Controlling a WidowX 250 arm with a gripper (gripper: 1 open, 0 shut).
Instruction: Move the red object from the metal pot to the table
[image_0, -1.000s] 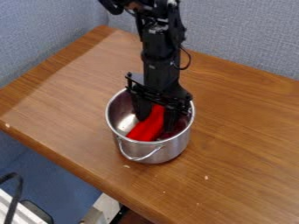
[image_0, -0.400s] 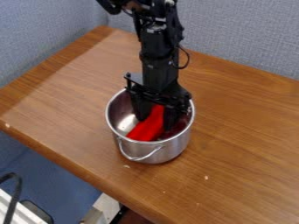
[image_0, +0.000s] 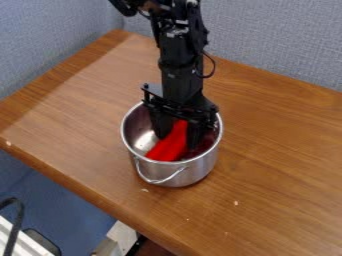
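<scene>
Red object (image_0: 168, 148) lies inside the metal pot (image_0: 171, 172), near the centre of the frame, slanting from the lower left of the pot's opening toward its upper right. The pot stands upright on the worktop (image_0: 274, 170), its open mouth facing up, which is presumably why the arm (image_0: 181, 50) comes down from the top of the frame: the walls leave access only from above. The end effector (image_0: 175, 112) is down at the pot's mouth, over the upper part of the red object, probably to take it by that end. Whether its fingers are wide, narrow or holding the red object cannot be told, as dark parts hide the contact. What shows of the red object is bright, evenly coloured, smooth-looking and elongated; its upper end is partly covered. A straight lift would likely serve best, since a sideways pull could drag the pot.
</scene>
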